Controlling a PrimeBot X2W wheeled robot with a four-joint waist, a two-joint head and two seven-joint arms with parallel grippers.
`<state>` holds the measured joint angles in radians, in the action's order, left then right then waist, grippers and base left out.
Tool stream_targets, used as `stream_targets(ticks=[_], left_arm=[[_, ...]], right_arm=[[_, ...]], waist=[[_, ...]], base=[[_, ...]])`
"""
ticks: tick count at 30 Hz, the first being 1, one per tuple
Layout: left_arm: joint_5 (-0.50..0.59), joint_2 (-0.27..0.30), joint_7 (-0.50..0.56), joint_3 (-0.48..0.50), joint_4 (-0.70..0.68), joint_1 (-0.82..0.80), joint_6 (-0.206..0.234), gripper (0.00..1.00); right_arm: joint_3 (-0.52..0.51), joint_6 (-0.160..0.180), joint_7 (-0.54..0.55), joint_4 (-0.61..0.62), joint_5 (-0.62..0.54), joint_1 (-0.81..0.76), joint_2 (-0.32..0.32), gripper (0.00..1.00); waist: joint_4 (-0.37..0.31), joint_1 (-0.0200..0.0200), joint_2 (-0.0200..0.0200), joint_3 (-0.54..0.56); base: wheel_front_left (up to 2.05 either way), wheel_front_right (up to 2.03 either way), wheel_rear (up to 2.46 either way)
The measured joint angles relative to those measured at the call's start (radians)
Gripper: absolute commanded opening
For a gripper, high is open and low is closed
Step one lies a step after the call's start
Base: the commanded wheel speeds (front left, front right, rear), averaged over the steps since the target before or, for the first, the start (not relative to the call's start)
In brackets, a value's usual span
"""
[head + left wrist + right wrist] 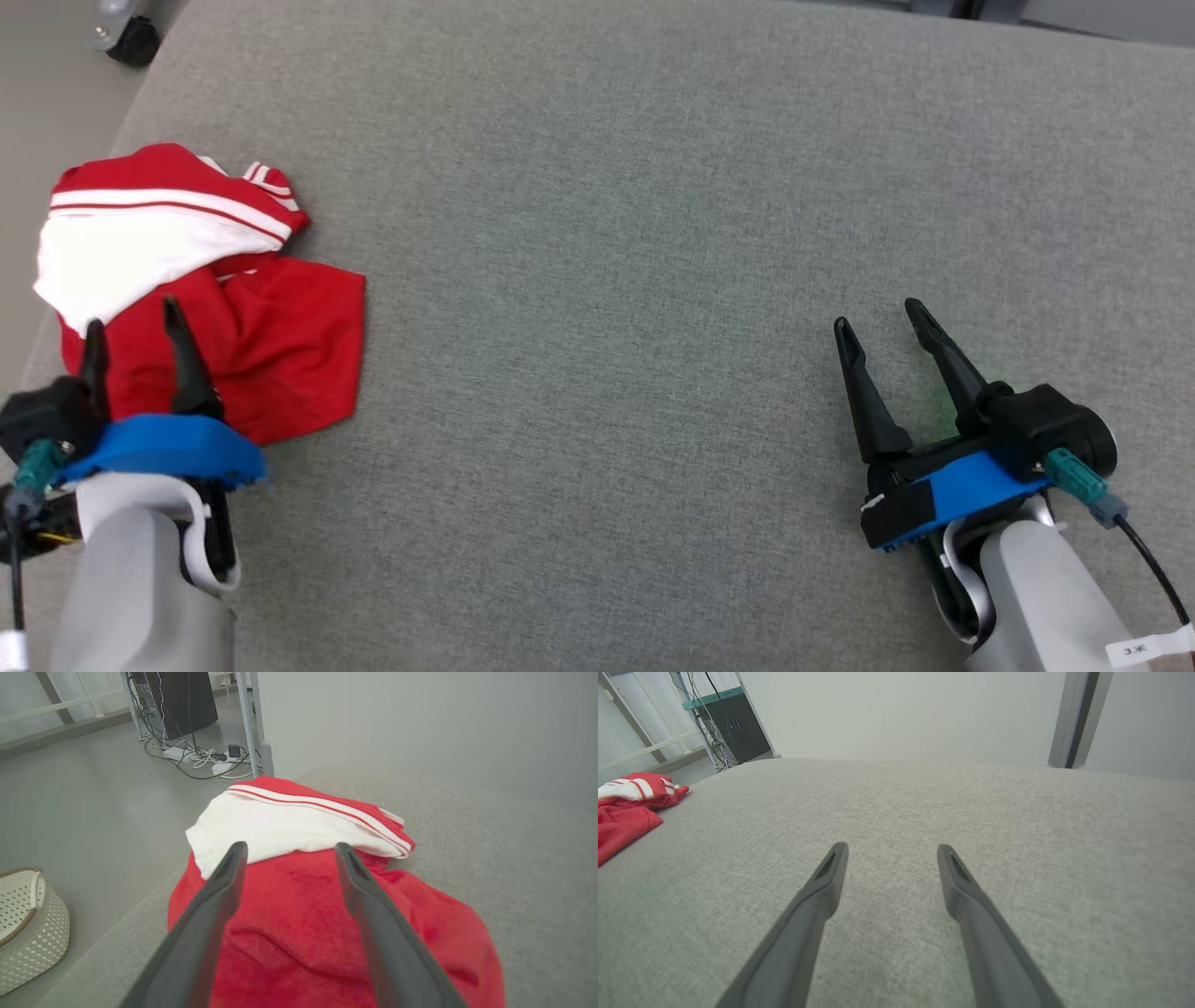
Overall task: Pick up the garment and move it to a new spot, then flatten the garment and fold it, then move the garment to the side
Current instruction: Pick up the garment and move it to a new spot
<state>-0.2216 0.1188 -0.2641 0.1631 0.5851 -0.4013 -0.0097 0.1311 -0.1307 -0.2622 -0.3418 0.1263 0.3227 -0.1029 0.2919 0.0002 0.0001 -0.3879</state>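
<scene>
Also basket (28, 924) near garment (299, 914) (L wrist)

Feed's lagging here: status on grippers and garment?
Left gripper open over garment, no grip. Right gripper open over bare cushion. Garment crumpled, left edge. Nothing blocking.

The left forearm (140, 579) and right forearm (1036, 597) were smooth, pale grey shells. Each carried a bright blue bracket (168, 448) beside a black housing (1055, 425), and the jaws were two long, dark, tapering fingers (864, 397). A teal connector (1074, 469) led a black cable (1158, 569) from each housing. A small white label (1144, 646) marked the right forearm.
</scene>
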Motion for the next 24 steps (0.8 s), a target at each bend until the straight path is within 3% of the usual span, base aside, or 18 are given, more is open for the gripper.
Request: stream_targets(ticks=[13,15,19,24], left_arm=[[-0.016,0.100,0.102,0.015,0.365,-0.240,0.011,1.00],[-0.016,0.102,0.109,0.012,0.396,-0.253,0.010,0.00],[-0.015,0.106,0.044,0.002,0.420,-0.257,0.007,0.00],[0.012,0.134,0.007,-0.019,0.346,-0.268,-0.009,0.00]], right_arm=[[0.002,-0.001,-0.005,0.037,0.018,0.054,-0.016,1.00],[-0.002,-0.001,-0.005,0.030,0.020,0.053,-0.017,1.00],[-0.017,-0.001,-0.004,0.004,0.024,0.037,-0.017,1.00],[-0.027,0.000,-0.002,-0.021,0.026,0.006,-0.001,1.00]], waist=[[-0.071,-0.0002,0.0000,-0.100],[-0.076,-0.0002,0.0000,-0.094],[-0.078,-0.0001,0.0000,-0.060],[-0.074,-0.0001,-0.0001,-0.006]], base=[[0.00,0.00,0.00],[0.00,0.00,0.00],[0.00,0.00,0.00],[0.00,0.00,0.00]])
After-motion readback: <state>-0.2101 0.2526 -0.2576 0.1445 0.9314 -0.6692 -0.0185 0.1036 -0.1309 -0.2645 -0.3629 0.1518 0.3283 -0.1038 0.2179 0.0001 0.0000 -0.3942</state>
